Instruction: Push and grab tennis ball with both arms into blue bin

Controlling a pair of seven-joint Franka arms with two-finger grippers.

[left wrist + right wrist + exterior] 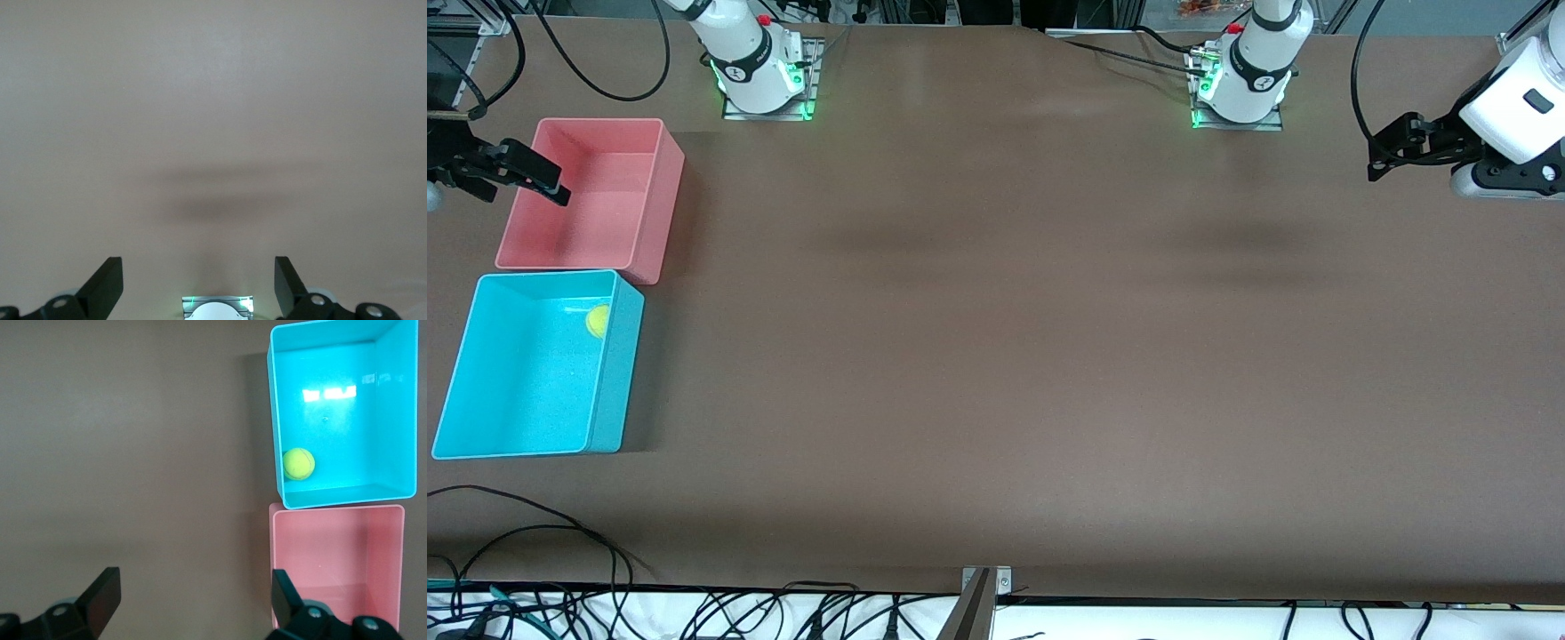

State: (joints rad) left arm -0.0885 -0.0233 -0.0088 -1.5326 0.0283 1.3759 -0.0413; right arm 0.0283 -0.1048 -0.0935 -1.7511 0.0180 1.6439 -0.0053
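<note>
- The right gripper (516,173) hangs high at the right arm's end of the worktop (996,356), beside the pink bin (654,204) on the side toward the middle of the worktop, with its fingers (100,597) spread wide and nothing between them.
- From there the ball (598,321) lies down and away from the arm's base, in the next bin along, the one nearer the front camera.
- The ball sits on the floor of the blue bin (618,373), in the corner nearest the pink bin, touching or all but touching the wall that faces the middle of the worktop; I can't quite tell which.
- The two bins stand end to end, touching or nearly so, and the blue bin's long axis runs toward the front camera.
- A ball has no long axis and points no way, so approach angle would matter little.
- The left gripper (1392,147) waits, fingers (107,283) wide apart and empty, over bare worktop at the left arm's end, well apart from both bins.
- The right arm is by far the nearer to the ball.
- I'd judge the job done: ball in the blue bin, both grippers clear of it.
</note>
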